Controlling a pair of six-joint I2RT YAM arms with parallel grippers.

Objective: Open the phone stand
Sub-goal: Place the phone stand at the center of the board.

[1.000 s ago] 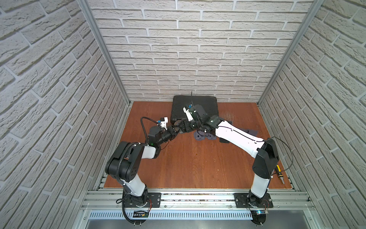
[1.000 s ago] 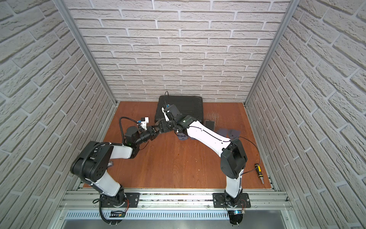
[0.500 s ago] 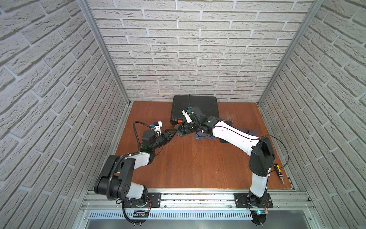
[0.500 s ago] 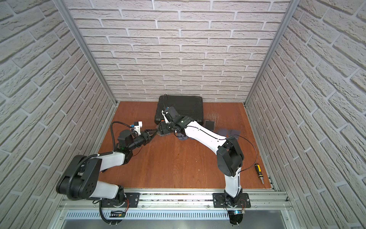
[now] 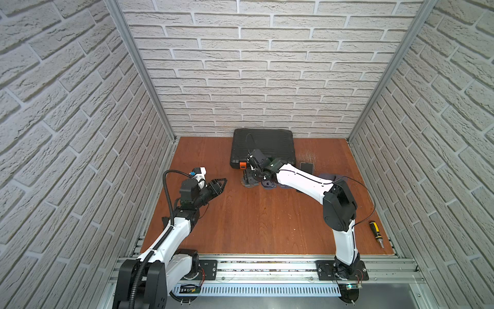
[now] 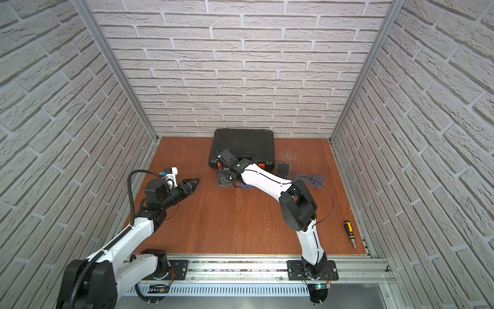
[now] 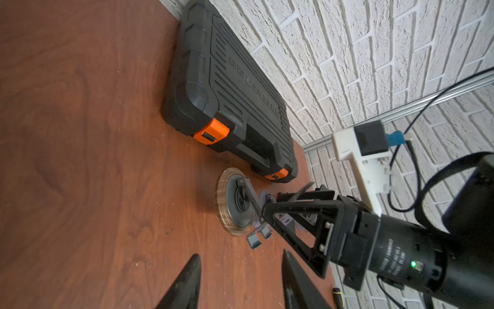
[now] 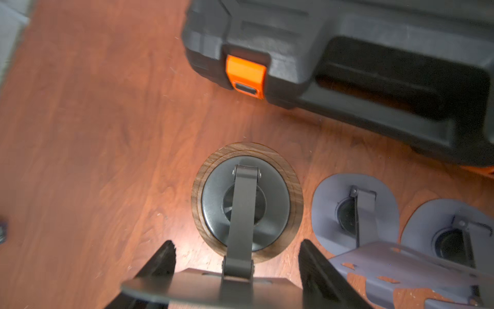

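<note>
Right pincer (image 8: 237, 241) is wide, straddling the stand (image 8: 244, 203) arm; I'd lift slow, nothing's pinning the base.

Left gripper (image 5: 224, 182) has backed way off. A second ago it was right up by the phone stand (image 5: 250, 179), tip to tip with the right gripper (image 5: 253, 173). Now the stand sits well out ahead of its fingertips, and its jaws went from nearly closed to spread apart.
</note>
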